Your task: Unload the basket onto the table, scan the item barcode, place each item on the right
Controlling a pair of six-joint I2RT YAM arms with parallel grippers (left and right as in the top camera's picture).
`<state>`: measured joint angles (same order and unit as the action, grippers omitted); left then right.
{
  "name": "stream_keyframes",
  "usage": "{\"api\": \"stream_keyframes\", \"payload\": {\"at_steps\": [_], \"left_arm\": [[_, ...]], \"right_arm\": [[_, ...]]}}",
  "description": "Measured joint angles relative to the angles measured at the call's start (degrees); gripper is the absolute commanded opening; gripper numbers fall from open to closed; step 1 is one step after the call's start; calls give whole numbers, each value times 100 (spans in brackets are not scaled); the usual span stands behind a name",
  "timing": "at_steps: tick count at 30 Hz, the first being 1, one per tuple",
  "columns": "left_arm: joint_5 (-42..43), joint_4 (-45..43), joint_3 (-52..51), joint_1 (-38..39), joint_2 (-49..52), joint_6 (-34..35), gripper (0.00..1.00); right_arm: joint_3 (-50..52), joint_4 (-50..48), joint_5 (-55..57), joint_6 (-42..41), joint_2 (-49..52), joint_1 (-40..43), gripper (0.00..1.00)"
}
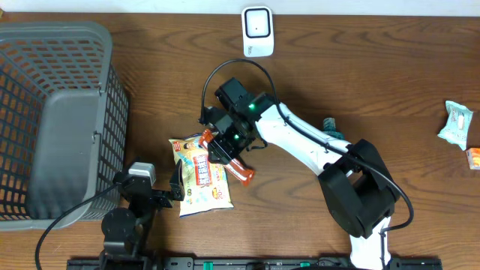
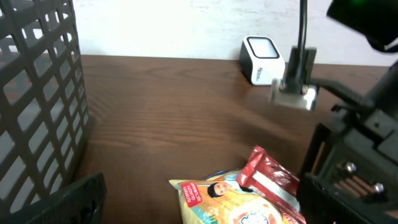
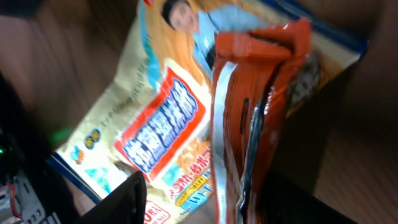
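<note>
Overhead, scanner point(image 1: 257, 31): we see the white unit at the 12 o'clock edge of the table point(image 1: 360, 67), well apart from the packets.
Overhead, red packet point(image 1: 238, 171): it lies near the table's middle, across the yellow packet point(image 1: 196, 180), toward that packet's 2 o'clock corner.
Overhead, right gripper point(image 1: 225, 150): it hangs over the red packet's 11 o'clock end, with its arm reaching in from 5 o'clock.
Overhead, left gripper point(image 1: 174, 189): at 7 o'clock, spread wide and empty, just beside the yellow packet's 9 o'clock edge.
Overhead, basket point(image 1: 116, 105): grey mesh, at 9 o'clock.
Overhead, teal packet point(image 1: 456, 124): at 3 o'clock, with an orange packet point(image 1: 474, 157) just below it, both far from the arms.
Left wrist, outlook: we see the red packet's crimped end on the yellow one at 5 o'clock, the scanner at 1 o'clock and the basket wall at 9 o'clock.
Right wrist, fingers point(image 3: 124, 199): they stand partly apart with the red packet between them. A gap shows between the 7 o'clock finger and the packet, so we see no pinch. Whether the other finger touches it, we cannot tell.
</note>
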<state>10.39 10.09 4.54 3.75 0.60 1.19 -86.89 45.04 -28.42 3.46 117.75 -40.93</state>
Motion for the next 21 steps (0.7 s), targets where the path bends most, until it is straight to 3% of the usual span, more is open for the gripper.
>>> {"api": "stream_keyframes", "payload": {"at_steps": [8,14,19,21], "left_arm": [[0,0,0,0,0,0,98],[0,0,0,0,0,2,98],[2,0,0,0,0,0,98],[2,0,0,0,0,2,98]], "right_arm": [[341,-146,282,35,70,0,52],[422,-332,306,57,83,52,39],[675,-579,-203,197,229,214,37],[704,-590,-540,313,352,299,31]]}}
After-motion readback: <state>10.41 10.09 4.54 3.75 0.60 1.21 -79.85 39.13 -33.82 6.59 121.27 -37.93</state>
